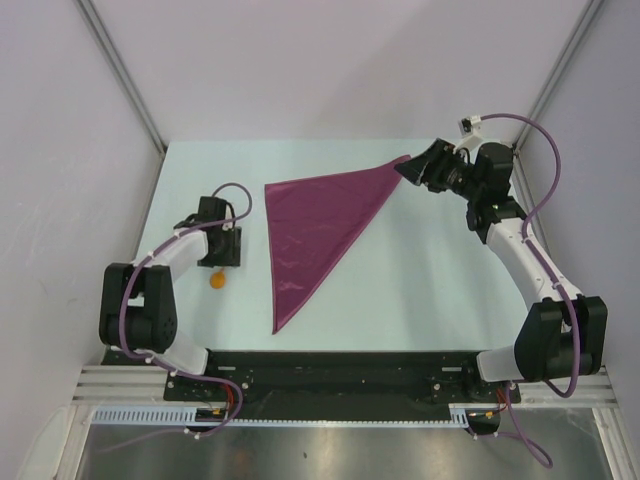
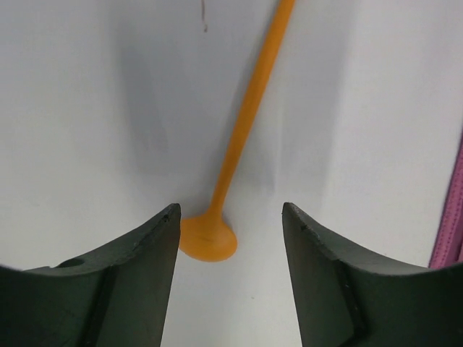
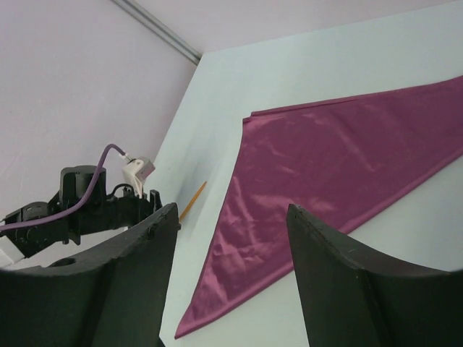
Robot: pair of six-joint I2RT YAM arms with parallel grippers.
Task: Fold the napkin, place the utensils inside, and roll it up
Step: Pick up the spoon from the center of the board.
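The plum napkin (image 1: 315, 225) lies flat on the table, folded into a triangle with its long point toward the near edge. It also shows in the right wrist view (image 3: 325, 159), and its edge shows in the left wrist view (image 2: 452, 224). The orange spoon (image 2: 208, 237) lies on the table left of the napkin, its handle running away from the bowl. My left gripper (image 2: 230, 217) is open just above it, with the bowl by the left finger. In the top view only the bowl (image 1: 217, 281) shows below that gripper (image 1: 222, 262). My right gripper (image 1: 410, 170) is open and empty high above the table.
The pale table (image 1: 420, 280) is walled in by plain panels at the back and both sides. The left arm (image 3: 79, 210) shows in the right wrist view, with the spoon's handle (image 3: 192, 200) beside it.
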